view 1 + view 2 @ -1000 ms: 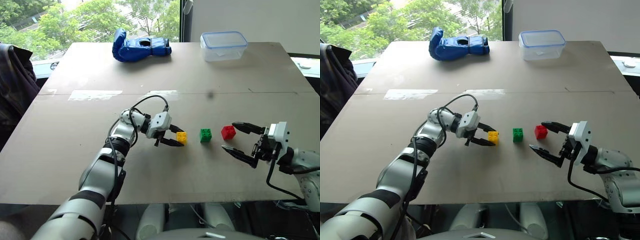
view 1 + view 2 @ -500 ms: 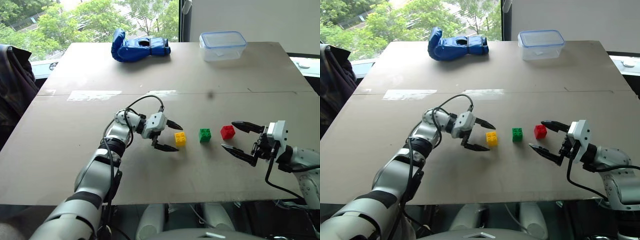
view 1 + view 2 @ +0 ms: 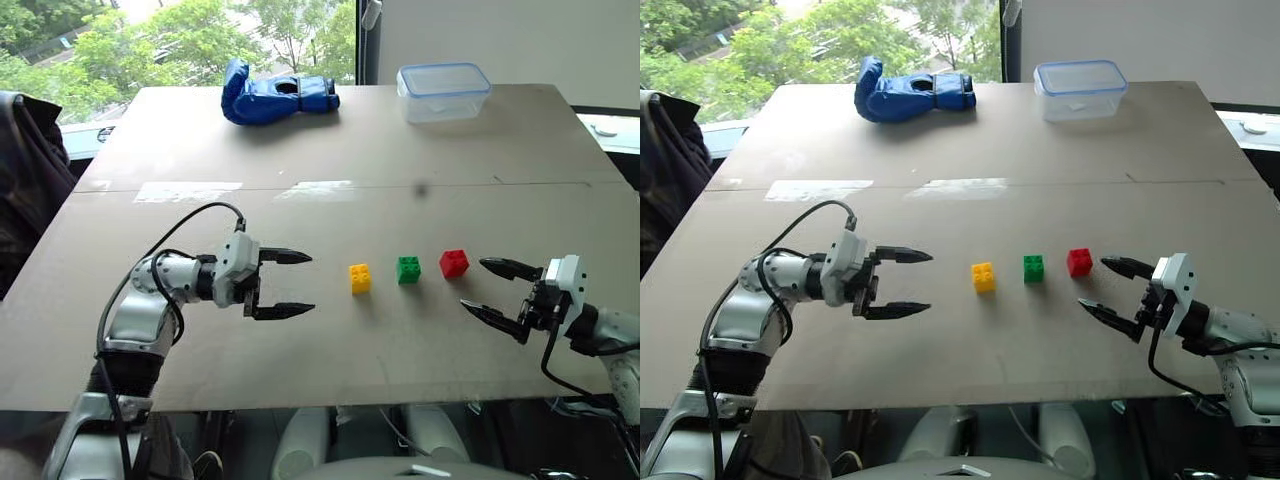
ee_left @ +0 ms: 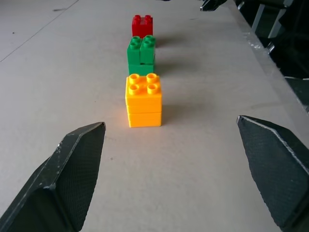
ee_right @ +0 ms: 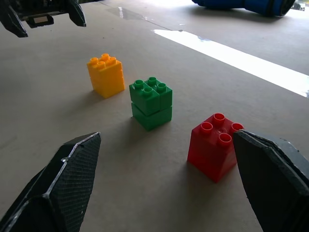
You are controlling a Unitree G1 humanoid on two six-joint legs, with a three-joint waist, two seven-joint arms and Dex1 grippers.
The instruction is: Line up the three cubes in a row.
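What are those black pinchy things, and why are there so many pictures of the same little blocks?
It is a robot with two arms. Each arm ends in a black two-fingered end effector: the left end effector and the right end effector. Both are open and hold nothing.

Two pictures come from cameras on the robot's head, looking down over the table. The two close-up pictures come from a camera on each wrist, looking out between the fingers.

On the table stand a yellow cube, a green cube and a red cube, side by side in a row with gaps between them. At the far end lie a blue glove and a clear plastic box.
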